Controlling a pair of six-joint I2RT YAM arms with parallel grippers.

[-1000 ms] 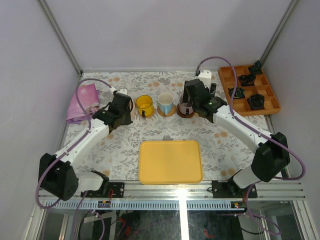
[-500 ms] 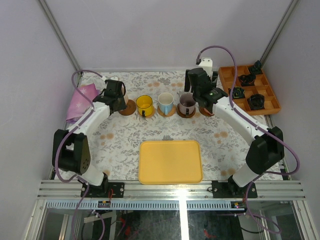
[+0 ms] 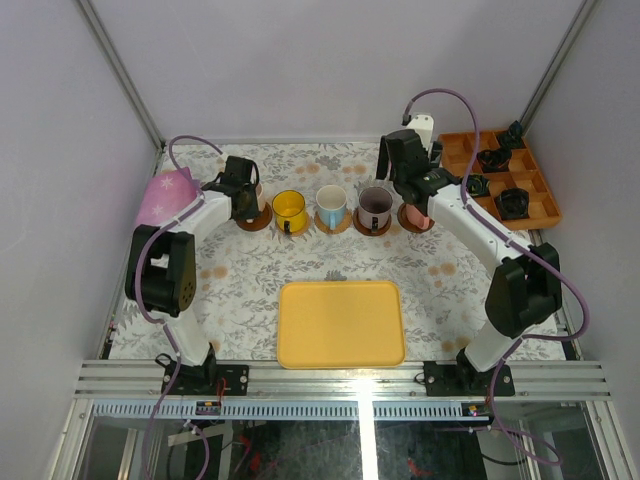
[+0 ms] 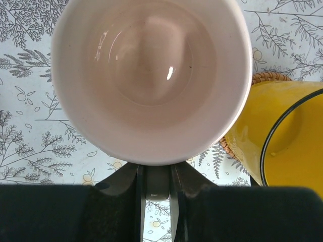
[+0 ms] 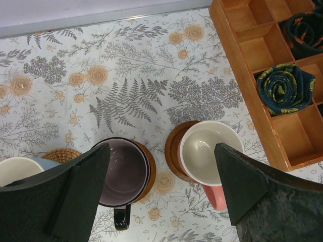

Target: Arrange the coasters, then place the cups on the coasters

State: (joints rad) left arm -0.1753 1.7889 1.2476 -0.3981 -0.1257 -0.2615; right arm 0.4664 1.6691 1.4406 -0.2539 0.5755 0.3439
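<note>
My left gripper [image 4: 156, 174] is shut on the handle of the cream-pink cup [image 4: 151, 75], which is upright and fills the left wrist view. From above, that gripper [image 3: 243, 190] hangs over the left end of the row, just behind a dark coaster [image 3: 254, 218]. I cannot tell whether the cup rests on that coaster. The yellow cup [image 3: 290, 210], light blue cup [image 3: 331, 205], purple-grey cup [image 5: 123, 171] and pink cup [image 5: 212, 151] each stand on a coaster. My right gripper [image 5: 160, 151] is open above the gap between the purple-grey and pink cups, touching neither.
The flat yellow tray [image 3: 340, 322] lies near the front. An orange compartment box [image 3: 500, 180] with dark rolled items stands at the back right, close to the pink cup. A pink cloth [image 3: 165, 195] lies at the back left.
The left arm has swung towards the back left, carrying the cream-pink cup to the left end of the row. The right gripper has drawn back from the purple-grey cup, uncovering the pink cup.
</note>
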